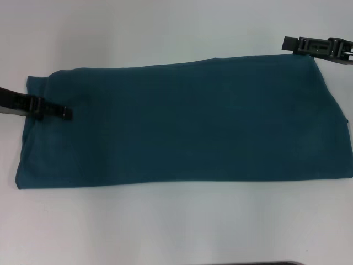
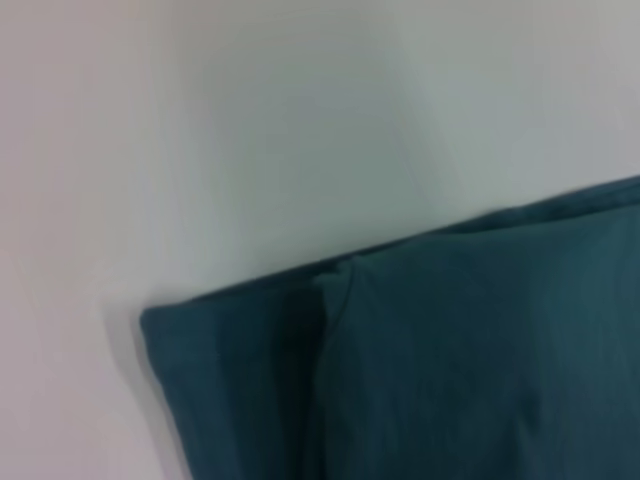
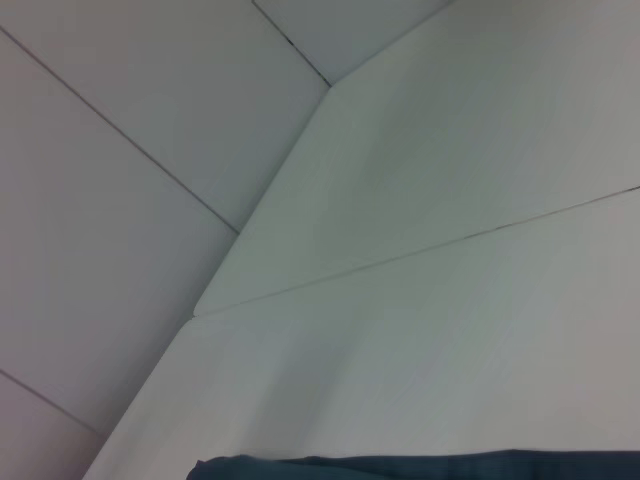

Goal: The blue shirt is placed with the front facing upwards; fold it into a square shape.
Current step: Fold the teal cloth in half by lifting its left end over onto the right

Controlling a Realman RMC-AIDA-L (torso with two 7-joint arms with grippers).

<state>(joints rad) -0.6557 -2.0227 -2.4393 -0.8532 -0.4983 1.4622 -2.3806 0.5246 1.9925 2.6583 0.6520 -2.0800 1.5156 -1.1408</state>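
The blue shirt (image 1: 182, 124) lies flat on the white table as a long dark teal rectangle running left to right, plain side up, with no lettering showing. My left gripper (image 1: 66, 112) reaches in from the left and sits over the shirt's left end. My right gripper (image 1: 285, 43) hangs just beyond the shirt's far right corner, above the bare table. The left wrist view shows a corner of the shirt (image 2: 430, 360) with an overlapping fold edge. A thin strip of the shirt (image 3: 420, 466) shows in the right wrist view.
The white table (image 1: 165, 33) surrounds the shirt on all sides. In the right wrist view the table's corner and edge (image 3: 215, 300) show, with tiled floor (image 3: 120, 120) beyond. A dark strip (image 1: 253, 263) lies at the table's near edge.
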